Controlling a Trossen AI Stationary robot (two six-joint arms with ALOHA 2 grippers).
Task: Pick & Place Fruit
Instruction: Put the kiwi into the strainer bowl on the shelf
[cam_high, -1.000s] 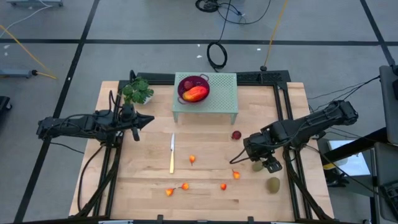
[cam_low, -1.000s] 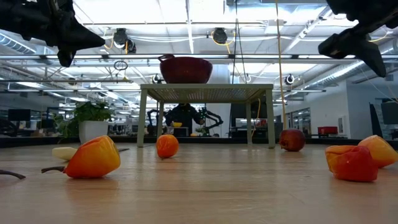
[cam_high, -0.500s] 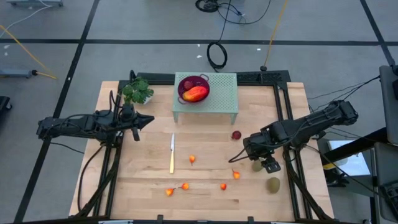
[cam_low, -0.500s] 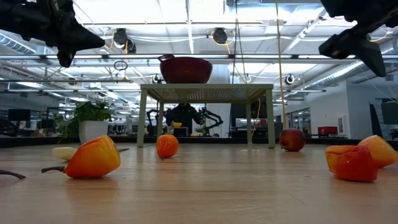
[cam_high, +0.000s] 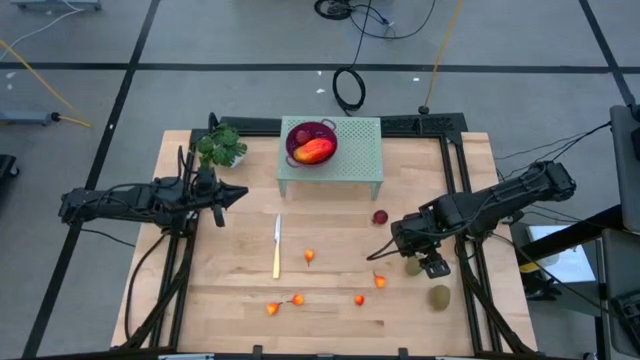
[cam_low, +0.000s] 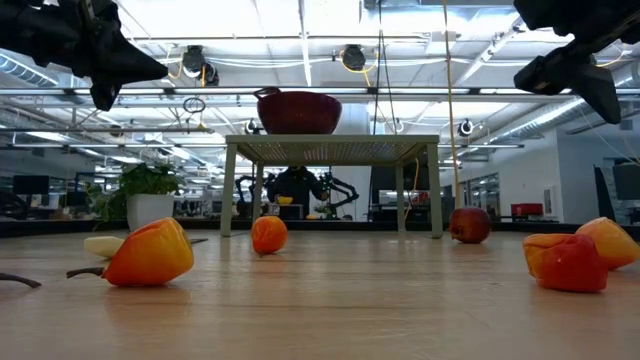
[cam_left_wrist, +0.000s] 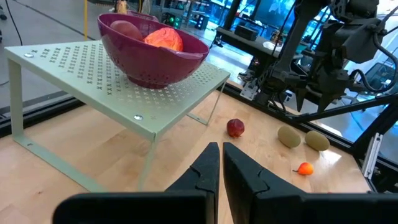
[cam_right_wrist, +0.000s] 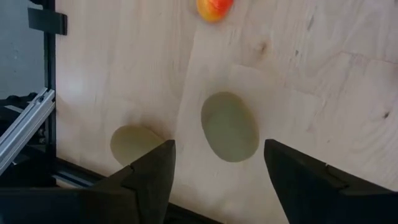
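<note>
Kiwi-like oval (cam_right_wrist: 229, 127) lies on the table directly below the right pincer (cam_right_wrist: 217, 168), fingers spread.

Bright even overhead light, glaring ceiling lamps (cam_low: 350, 55) in low view, soft shadows, blurred foreground tabletop (cam_low: 320, 310)

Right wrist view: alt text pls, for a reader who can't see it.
The right gripper hangs open above a brown-green kiwi lying on the wooden table, framed between the two dark fingers. A second kiwi lies beside it near the table edge, and a small orange-red fruit farther on.
</note>
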